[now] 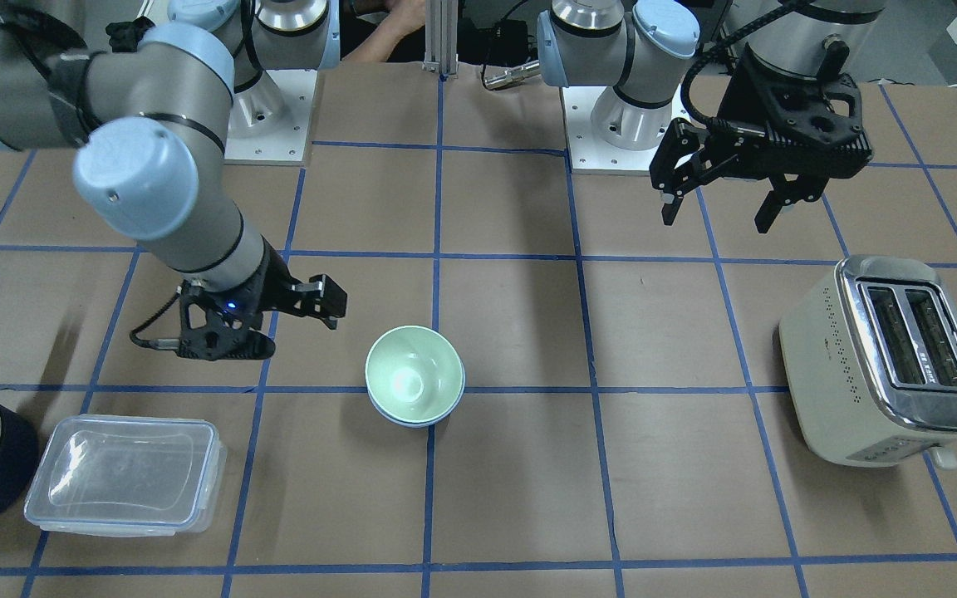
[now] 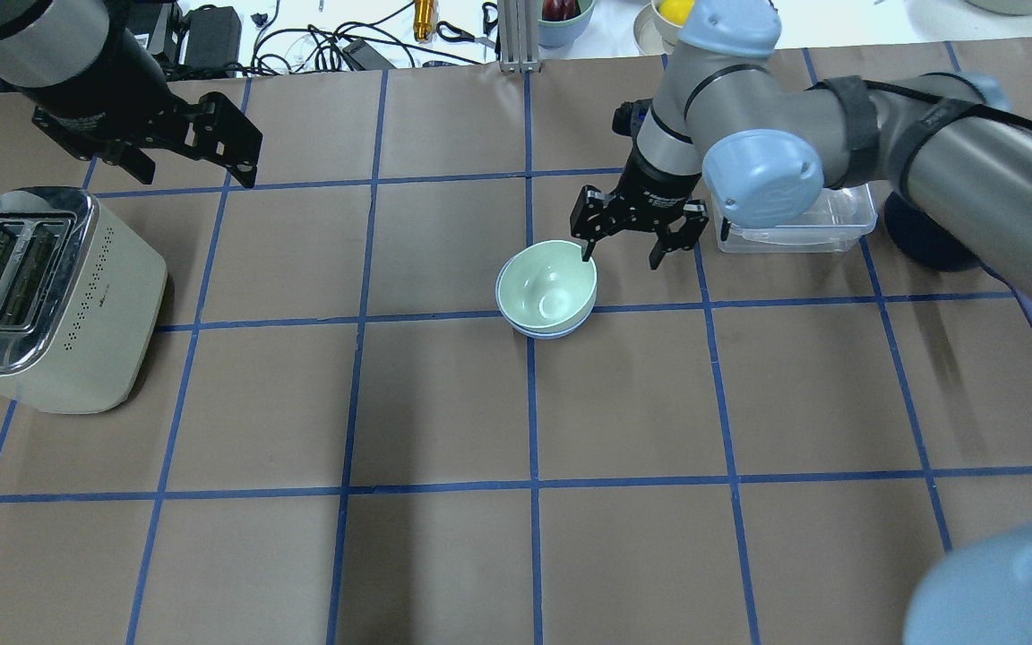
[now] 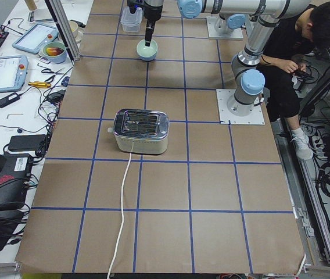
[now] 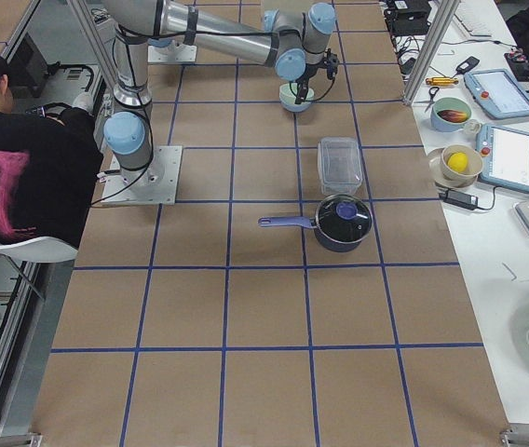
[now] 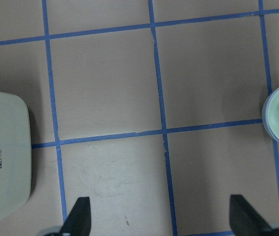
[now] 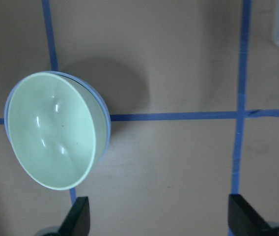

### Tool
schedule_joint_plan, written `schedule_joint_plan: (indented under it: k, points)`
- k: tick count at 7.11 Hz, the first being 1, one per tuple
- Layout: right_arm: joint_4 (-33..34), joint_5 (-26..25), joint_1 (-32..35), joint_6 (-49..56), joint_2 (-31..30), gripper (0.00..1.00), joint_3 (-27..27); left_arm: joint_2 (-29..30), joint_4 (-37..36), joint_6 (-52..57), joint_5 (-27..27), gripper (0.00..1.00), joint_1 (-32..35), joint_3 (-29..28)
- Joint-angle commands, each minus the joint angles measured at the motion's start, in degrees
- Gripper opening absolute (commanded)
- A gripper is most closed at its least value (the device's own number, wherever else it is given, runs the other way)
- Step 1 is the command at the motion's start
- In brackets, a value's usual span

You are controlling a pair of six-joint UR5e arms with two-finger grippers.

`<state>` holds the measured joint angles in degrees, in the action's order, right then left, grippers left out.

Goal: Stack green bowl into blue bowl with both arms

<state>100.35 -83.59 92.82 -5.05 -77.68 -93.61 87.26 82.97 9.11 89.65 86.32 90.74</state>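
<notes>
Stack looked done: green bowl (image 1: 412,374) sat nested in blue bowl (image 1: 399,418), upright on the bench (image 1: 528,498), w/ only a thin blue rim showing round it. Neither bowl was gripped.

R end effector (image 2: 622,255) hung just beside the green bowl, on the side toward the clear lidded container (image 1: 125,473). Its fingers were spread apart and held nothing. In the overhead view one fingertip overlapped the bowl's rim, but the front view showed a gap, so prob. no contact.

L end effector (image 1: 717,220) was well apart from the green bowl, off toward the toaster (image 1: 885,357). It was raised, fingers also apart and empty.

Judged remaining: nothing on the bowls themselves, at most getting both arms clear w/o nudging the stack.
</notes>
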Motion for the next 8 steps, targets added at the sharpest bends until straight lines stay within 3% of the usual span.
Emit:
schedule_joint_plan:
  k: [1,3,8]
  points:
    - [-6.4,-7.3,-1.9,2.1,-8.7,1.00,-0.2,0.1,0.0,0.0,-0.3,1.00,0.1,0.2]
    - [-14.4,-6.9,-2.0,4.1,-12.9,1.00,-0.5,0.1,0.0,0.0,0.4,1.00,0.0,0.4]
    - [-17.9,-6.9,-3.2,6.5,-13.6,1.00,4.3,-0.4,0.3,-4.3,1.1,1.00,-0.3,-0.3]
